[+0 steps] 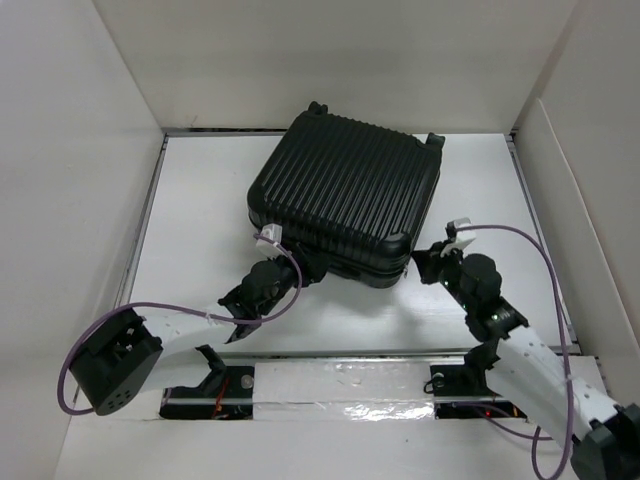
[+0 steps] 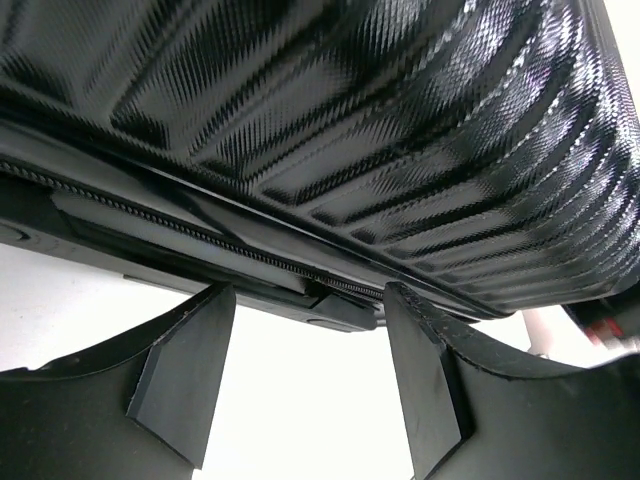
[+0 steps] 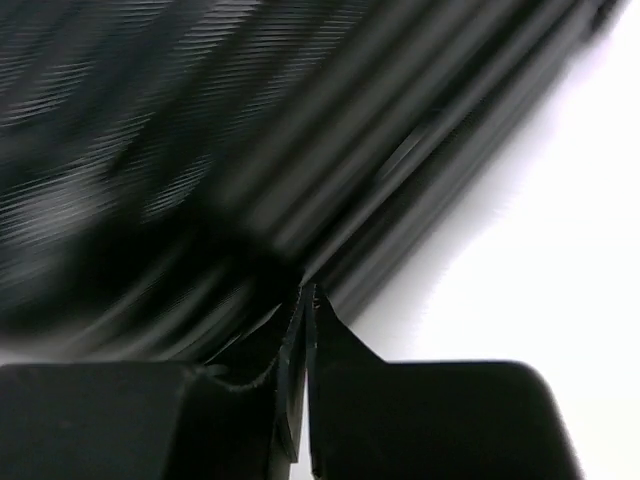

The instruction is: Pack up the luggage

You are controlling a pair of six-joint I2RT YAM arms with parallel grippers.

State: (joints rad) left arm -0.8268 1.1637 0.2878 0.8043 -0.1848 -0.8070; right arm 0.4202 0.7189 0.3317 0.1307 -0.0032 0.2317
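Here, closed luggage (image 1: 345,195) on the table (image 1: 200,200), contents hidden.

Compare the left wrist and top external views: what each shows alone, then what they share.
Left wrist only: the zipper running along the seam of the luggage, and the left gripper open right in front of it. Top external only: the whole luggage closed and flat on the table, its caster wheels at the far edge, and the right gripper at the near right corner. Both: the ribbed black shell and the left gripper at its near edge.
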